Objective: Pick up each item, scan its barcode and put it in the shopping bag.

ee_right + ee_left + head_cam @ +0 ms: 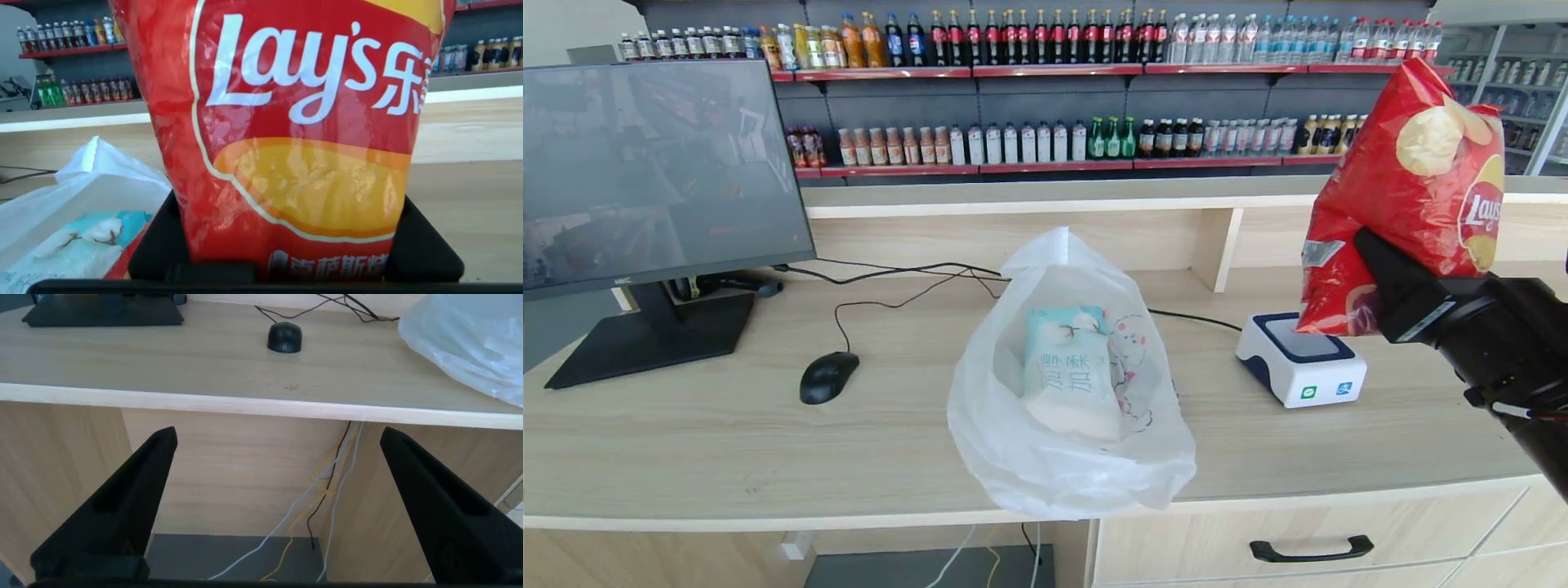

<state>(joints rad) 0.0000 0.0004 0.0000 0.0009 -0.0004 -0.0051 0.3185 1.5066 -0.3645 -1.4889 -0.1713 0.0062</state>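
Here's the worry: the red crisp bag (1413, 188) is pinched only low down, near its bottom corner, so the puffy top could flop or the slick foil could slip out as it is swung across, and if the barcode face isn't turned down toward the scanner (1298, 359) the read will likely fail. The white shopping bag (1070, 457) sits slumped at the middle of the counter's (727, 441) front edge, mouth sagging, with a pack of tissues (1066, 367) already inside, so a drop may well catch the rim and land on the counter instead. Now the pose: the right gripper (1376, 282) is raised above the right end of the counter, jaws clamped on the crisp bag, forearm angled up and in, the bag's lower corner hanging just over the scanner without touching it. The left gripper (278, 441) hangs low, in front of the counter's front edge, jaws spread wide, holding nothing
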